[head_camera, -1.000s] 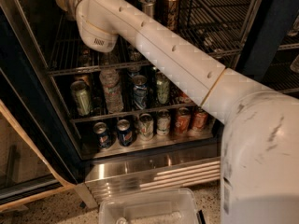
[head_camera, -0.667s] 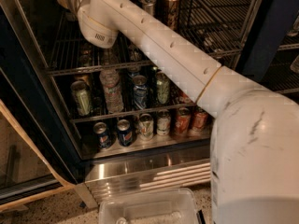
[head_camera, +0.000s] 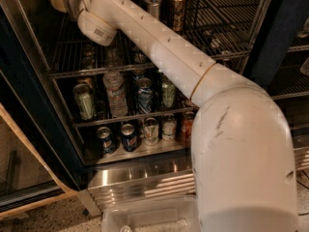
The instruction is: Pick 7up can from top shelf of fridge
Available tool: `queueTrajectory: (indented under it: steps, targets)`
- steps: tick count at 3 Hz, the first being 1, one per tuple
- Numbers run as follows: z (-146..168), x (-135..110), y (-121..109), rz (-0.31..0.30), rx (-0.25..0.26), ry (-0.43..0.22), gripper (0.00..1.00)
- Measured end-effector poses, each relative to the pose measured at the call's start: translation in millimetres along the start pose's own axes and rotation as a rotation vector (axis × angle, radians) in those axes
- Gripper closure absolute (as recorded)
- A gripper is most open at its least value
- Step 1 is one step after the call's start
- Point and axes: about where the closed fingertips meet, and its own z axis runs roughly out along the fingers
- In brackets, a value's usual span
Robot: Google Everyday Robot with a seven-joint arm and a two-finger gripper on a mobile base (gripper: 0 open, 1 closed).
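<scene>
end effector [head_camera: 59, 0]: reaching into the top-left of the dark-framed drinks fridge [head_camera: 34, 110], over the chrome wire-grid top shelf [head_camera: 72, 52]; grasp state: cannot tell.
target: pale silvery 7up can [head_camera: 153, 5], probably this one, standing on the top shelf just behind the white forearm [head_camera: 164, 47], apart from the end effector.
risk: forearm is running close to the can; any sideways sweep is risking knocking it over.
change: shoulder is now covering more of the lower racks than 0.7 s ago; wrist is sitting slightly lower.
</scene>
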Motion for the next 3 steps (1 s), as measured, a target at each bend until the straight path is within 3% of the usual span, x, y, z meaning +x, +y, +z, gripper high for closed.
queueTrajectory:
  steps: [1, 3]
  targets:
    - [14, 7, 8, -0.014, -0.027, 0.026, 0.32]
    - [25, 8, 10, -0.040, -0.029, 0.049, 0.31]
